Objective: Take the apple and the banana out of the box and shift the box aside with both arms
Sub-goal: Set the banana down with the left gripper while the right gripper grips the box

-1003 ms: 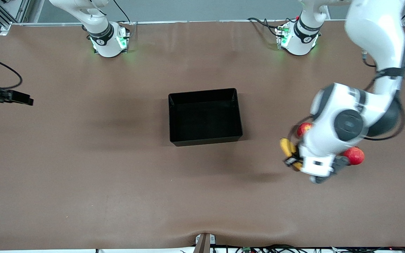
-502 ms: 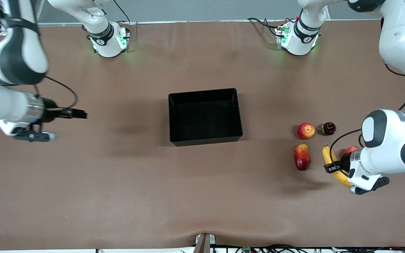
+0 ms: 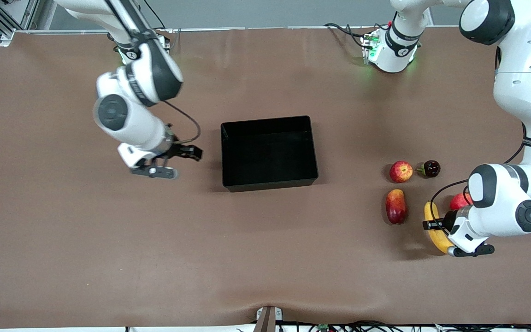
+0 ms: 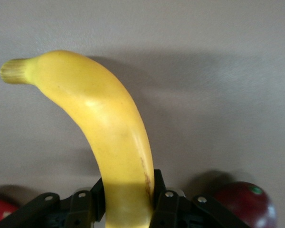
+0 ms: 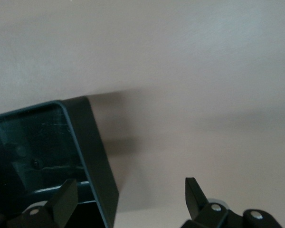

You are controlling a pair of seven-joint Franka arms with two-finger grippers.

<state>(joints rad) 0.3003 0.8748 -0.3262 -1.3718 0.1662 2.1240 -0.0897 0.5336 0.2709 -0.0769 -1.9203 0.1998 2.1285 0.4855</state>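
Note:
The black box (image 3: pixel 228 184) stands mid-table, and its corner (image 5: pixel 92 156) shows in the right wrist view. My right gripper (image 3: pixel 195 154) (image 5: pixel 128 199) is open at the box wall toward the right arm's end. That wall lies below and ahead of its fingers (image 5: pixel 64 199). My left gripper (image 3: pixel 431 224) (image 4: pixel 128 202) is shut on the middle of the yellow banana (image 3: pixel 433 216) (image 4: pixel 95 123), low at the table toward the left arm's end. The red apple (image 3: pixel 401 171) with yellow blush lies farther from the camera than the banana.
A red-orange mango (image 3: pixel 395 206) lies beside the banana, toward the box. A small dark fruit (image 3: pixel 430 168) sits next to the apple. A red round fruit (image 3: pixel 459 201) (image 4: pixel 244 204) is partly hidden by the left wrist.
My right gripper has swept in from the right arm's end of the table to the box wall. The left gripper stays shut on the banana and has moved well down and across.

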